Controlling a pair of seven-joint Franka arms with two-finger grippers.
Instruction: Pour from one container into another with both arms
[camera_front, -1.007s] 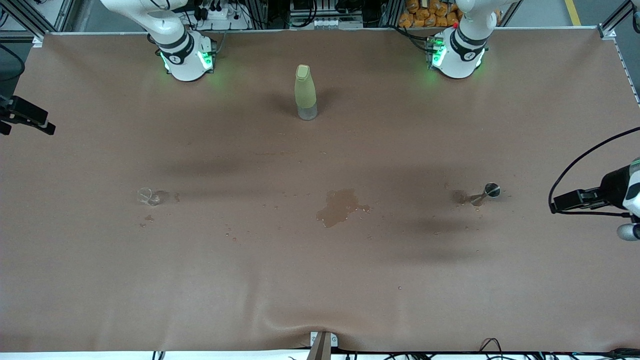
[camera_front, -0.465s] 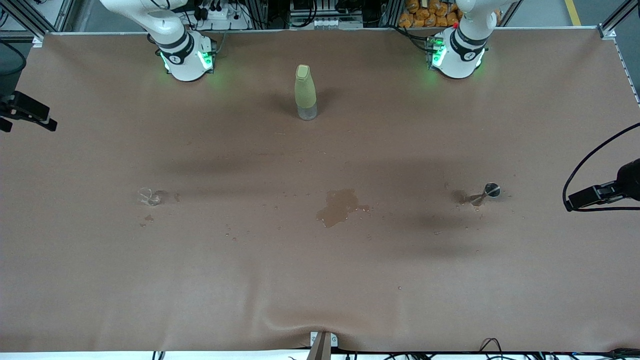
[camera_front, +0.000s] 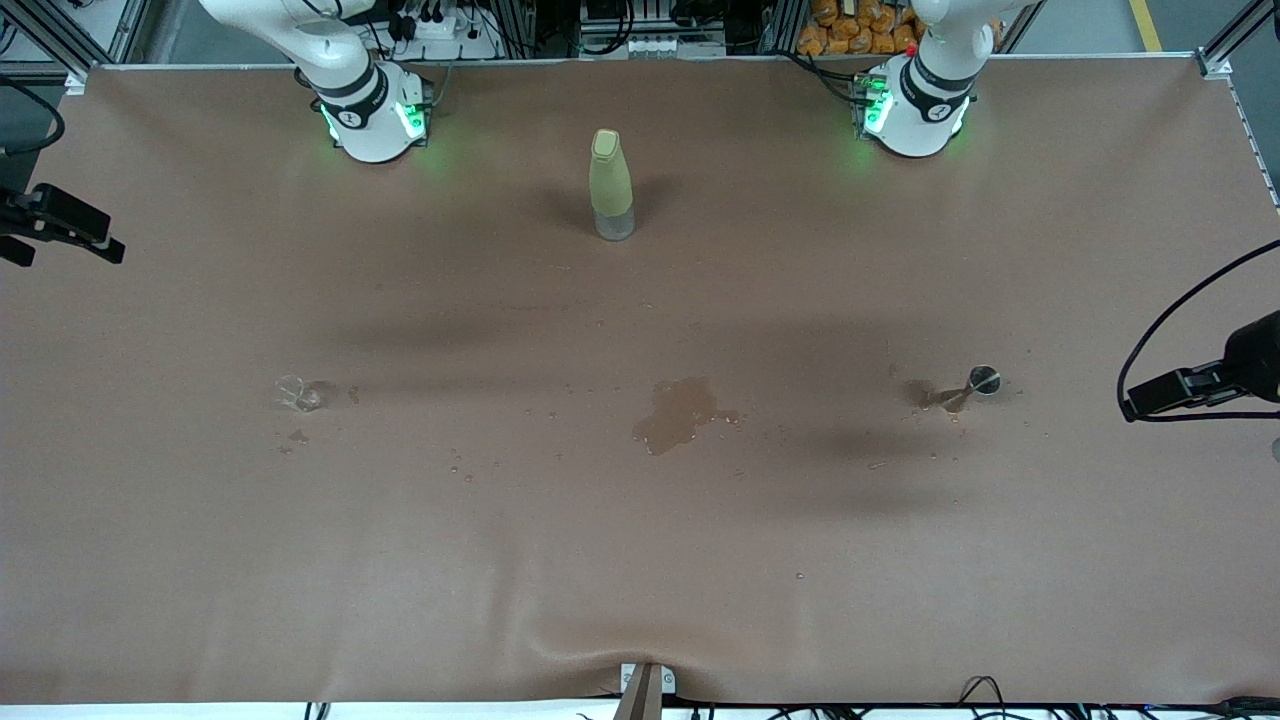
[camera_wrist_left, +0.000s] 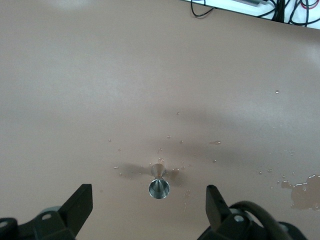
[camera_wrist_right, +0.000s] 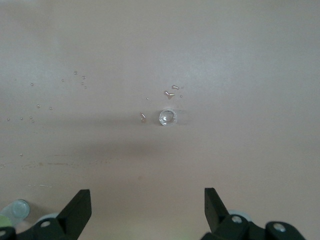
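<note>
The left tool (camera_wrist_left: 145, 210) is held open and empty, high over the metal cup (camera_wrist_left: 159, 187), which is seen between its fingers in the left wrist view. The right tool (camera_wrist_right: 145, 210) is likewise open and empty, high over the small glass (camera_wrist_right: 168, 117).

On the bench (camera_front: 1000, 560), the metal cup (camera_front: 984, 379) stands toward the left arm's end and the small glass (camera_front: 292, 392) toward the right arm's end, well apart, with neither near an edge. Between them a wet puddle (camera_front: 675, 413) is spread on the brown cover, and scattered droplets are seen around both vessels. A pale green bottle (camera_front: 610, 184) stands upright between the two arm bases, near the edge along which the bases are mounted.

From the spilled liquid and the released vessels, the pouring is judged to be done already, with both containers set down. Little appears to be left apart from the arms being parked; whether any liquid reached the glass cannot be told.
</note>
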